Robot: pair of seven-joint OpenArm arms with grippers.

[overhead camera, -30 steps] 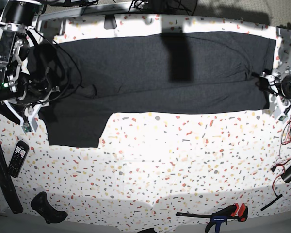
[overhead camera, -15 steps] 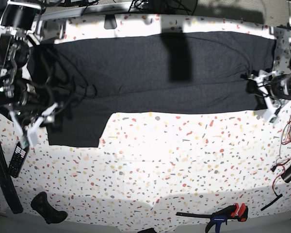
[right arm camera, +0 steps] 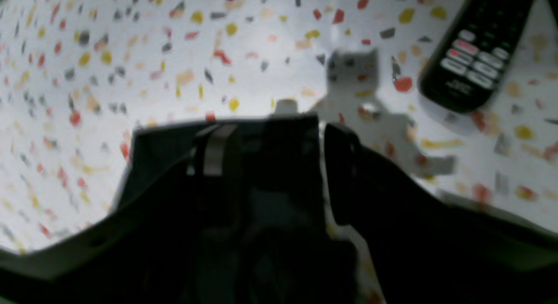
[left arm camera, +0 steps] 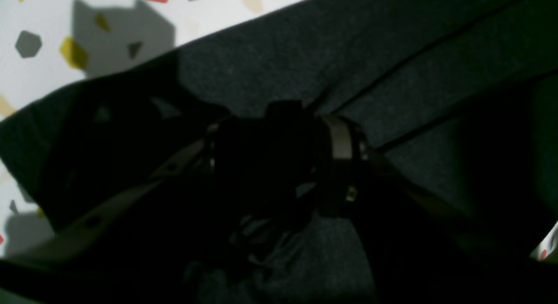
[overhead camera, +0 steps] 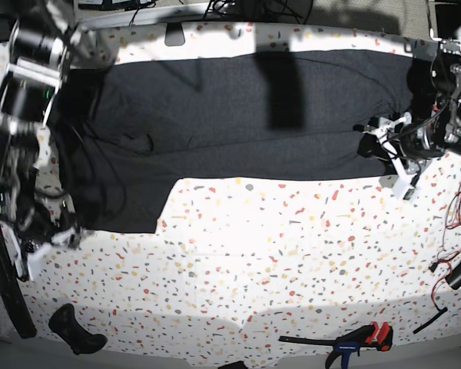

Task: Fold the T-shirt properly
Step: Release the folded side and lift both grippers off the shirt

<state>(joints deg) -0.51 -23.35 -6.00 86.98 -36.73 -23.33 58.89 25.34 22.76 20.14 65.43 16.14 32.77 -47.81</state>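
Observation:
The dark T-shirt [overhead camera: 215, 115] lies spread across the far half of the speckled table [overhead camera: 292, 246], plain side up. My left gripper [overhead camera: 373, 146] sits at its right hem, and in the left wrist view this gripper [left arm camera: 279, 134] is part open above the T-shirt [left arm camera: 392, 55]. My right gripper [overhead camera: 46, 242] is at the shirt's front left corner. In the right wrist view this gripper [right arm camera: 279, 134] is part open above a flap of T-shirt [right arm camera: 161, 164] on the table.
A black remote [right arm camera: 475, 55] lies on the table beside the right gripper. A curved black strap [overhead camera: 4, 284] and a black handle [overhead camera: 75, 329] lie at the front left. A clamp [overhead camera: 353, 342] lies at the front edge and loose wires [overhead camera: 457, 215] at the right.
The left gripper has moved inward over the shirt toward the middle. The right arm has swung toward the table's front.

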